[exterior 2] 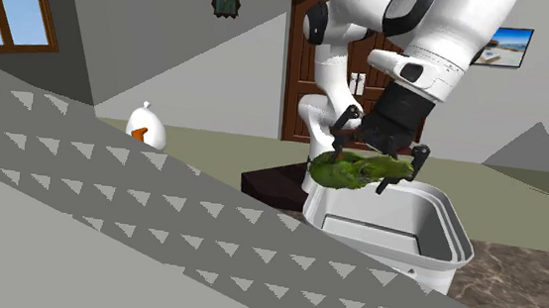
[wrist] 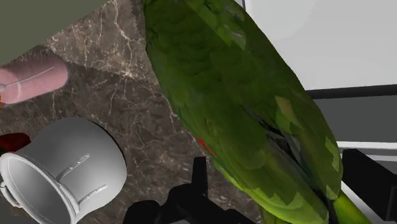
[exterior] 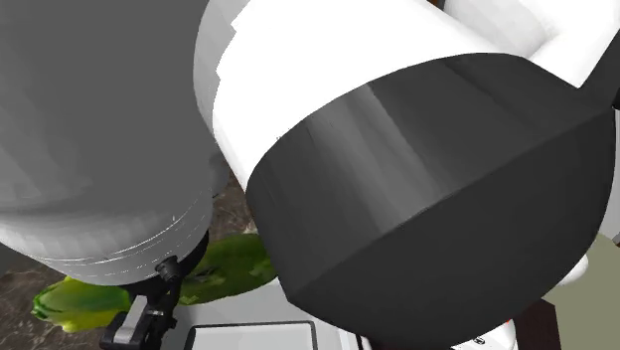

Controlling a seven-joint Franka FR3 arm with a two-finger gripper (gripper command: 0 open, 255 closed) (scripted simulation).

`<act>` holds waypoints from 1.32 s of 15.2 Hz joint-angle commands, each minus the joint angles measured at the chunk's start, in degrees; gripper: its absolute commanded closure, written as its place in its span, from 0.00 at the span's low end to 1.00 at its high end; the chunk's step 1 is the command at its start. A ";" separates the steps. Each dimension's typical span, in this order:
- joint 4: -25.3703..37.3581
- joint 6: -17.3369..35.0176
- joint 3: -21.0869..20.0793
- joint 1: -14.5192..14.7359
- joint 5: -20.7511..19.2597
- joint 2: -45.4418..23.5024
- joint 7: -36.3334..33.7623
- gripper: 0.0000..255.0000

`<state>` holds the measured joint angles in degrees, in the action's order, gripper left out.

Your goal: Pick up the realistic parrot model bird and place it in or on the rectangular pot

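Observation:
The green parrot model (exterior 2: pixel 356 170) hangs lengthwise over the near rim of the white rectangular pot (exterior 2: pixel 425 250). My gripper (exterior 2: pixel 374 157) reaches down around the bird from above. In the wrist view the parrot (wrist: pixel 242 108) runs between my gripper's (wrist: pixel 280 186) black fingers (wrist: pixel 198 178), which press against either side of its body, so the gripper is closed on it and holds it. The pot's white wall and dark rim (wrist: pixel 331 57) lie just beyond the bird. From the shoulder camera the parrot (exterior: pixel 234 264) shows below the arm, beside the pot's rim (exterior: pixel 253 330).
A grey metal cup (wrist: pixel 63 172) lies on its side on the dark marbled surface (wrist: pixel 127 95), with a pink cylinder (wrist: pixel 32 83) past it. A white and orange bird-like figure (exterior 2: pixel 145 126) sits far off, and a brown door (exterior 2: pixel 308 71) stands behind the arm.

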<state>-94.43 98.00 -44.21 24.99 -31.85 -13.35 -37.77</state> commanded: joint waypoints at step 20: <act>-2.30 1.79 -4.08 -3.81 14.91 -1.26 -0.97 0.00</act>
<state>-97.76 100.86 -48.20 21.01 -17.03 -14.65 -38.81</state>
